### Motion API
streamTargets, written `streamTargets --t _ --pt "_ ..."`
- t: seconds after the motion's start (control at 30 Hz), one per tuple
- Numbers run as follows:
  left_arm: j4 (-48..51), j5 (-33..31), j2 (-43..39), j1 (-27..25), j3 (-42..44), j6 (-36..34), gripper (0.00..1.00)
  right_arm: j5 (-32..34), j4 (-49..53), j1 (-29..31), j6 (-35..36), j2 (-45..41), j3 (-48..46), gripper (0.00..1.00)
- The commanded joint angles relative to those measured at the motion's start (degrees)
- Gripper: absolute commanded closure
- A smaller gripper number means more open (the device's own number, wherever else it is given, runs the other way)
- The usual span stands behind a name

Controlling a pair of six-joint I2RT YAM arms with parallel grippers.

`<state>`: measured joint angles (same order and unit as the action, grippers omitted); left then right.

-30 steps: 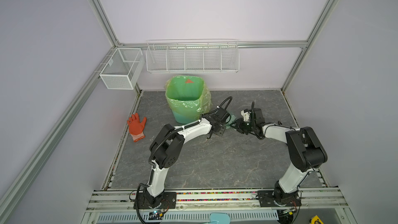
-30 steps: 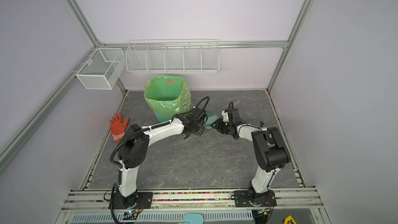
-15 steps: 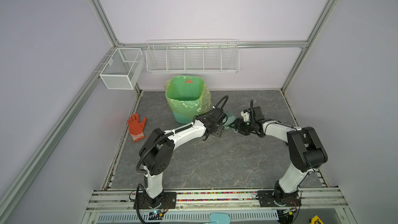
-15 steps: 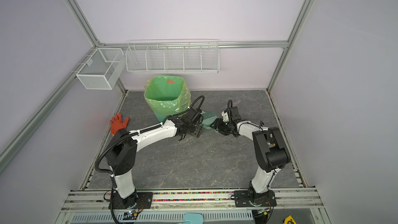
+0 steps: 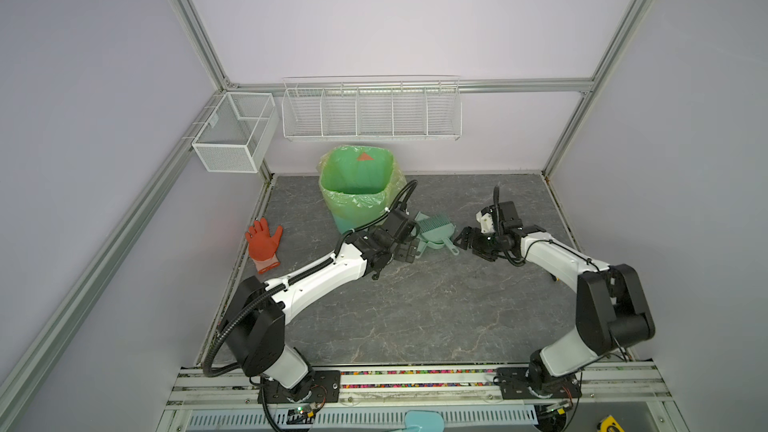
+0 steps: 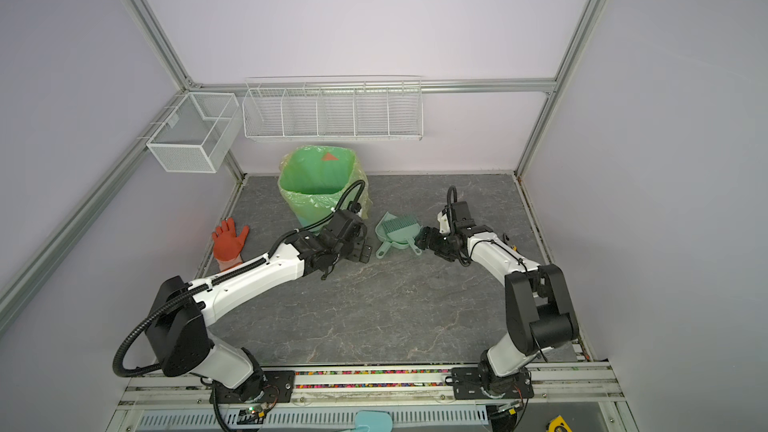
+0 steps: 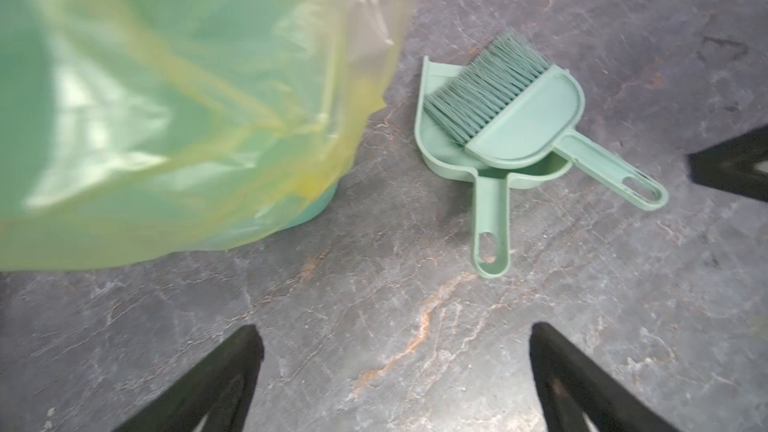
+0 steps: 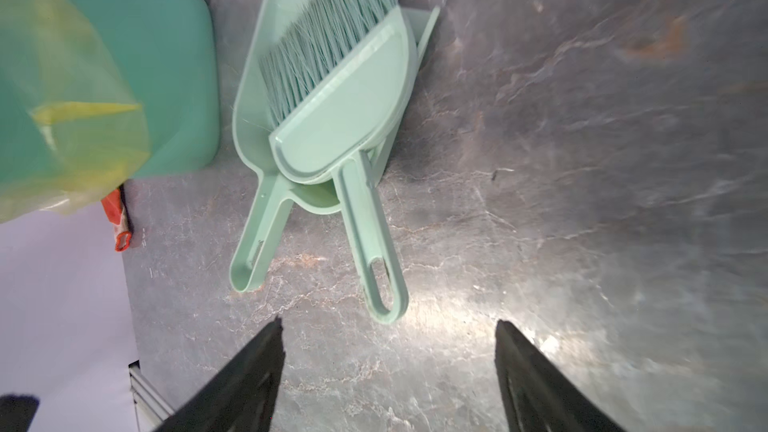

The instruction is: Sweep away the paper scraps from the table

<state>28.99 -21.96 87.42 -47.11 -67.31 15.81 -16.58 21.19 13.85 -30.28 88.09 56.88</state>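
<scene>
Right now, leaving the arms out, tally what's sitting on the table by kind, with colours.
Dustpan, mint green: 1
Brush, mint green: 1
Bin with green liner: 1
Glove, orange-red: 1
Paper scraps: 0 in view
Total: 4

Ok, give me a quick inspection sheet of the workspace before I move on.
Surface: table, dark and veined, no spills seen.
Job's things: paper scraps, nothing seen; brush lying in dustpan beside bin.
Clutter: orange glove at the table's edge.
End effectors: left end effector and right end effector both open, holding nothing.
Cables: black conduit looping off the left arm.
Surroundings: mesh basket and wire rack on the walls.
</scene>
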Motion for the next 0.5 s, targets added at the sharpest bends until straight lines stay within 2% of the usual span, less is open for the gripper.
streamTargets --t 0.0,0.07,0.27,0.37,0.47 --pt "-4.0 -6.8 -3.3 1.5 4.3 0.7 0.00 5.7 5.6 -1.2 3.6 -5.2 -1.1 0.16" --pt "-7.0 -8.1 -4.7 2.4 7.3 0.1 0.00 7.6 7.1 -1.8 4.5 -7.9 -1.7 0.10" --pt "-8.3 -13.2 -7.2 8.3 10.7 3.9 0.00 12.3 9.2 -6.0 6.5 -15.9 -4.1 0.08" --pt "-12.2 -13.6 -9.8 12.3 14.3 5.5 0.00 15.1 9.3 -7.3 7.1 -19.1 -5.4 0.07" --pt "-20.2 -16.8 -12.4 13.5 18.2 0.7 0.00 18.1 7.5 -7.9 7.4 -22.5 -8.6 0.07"
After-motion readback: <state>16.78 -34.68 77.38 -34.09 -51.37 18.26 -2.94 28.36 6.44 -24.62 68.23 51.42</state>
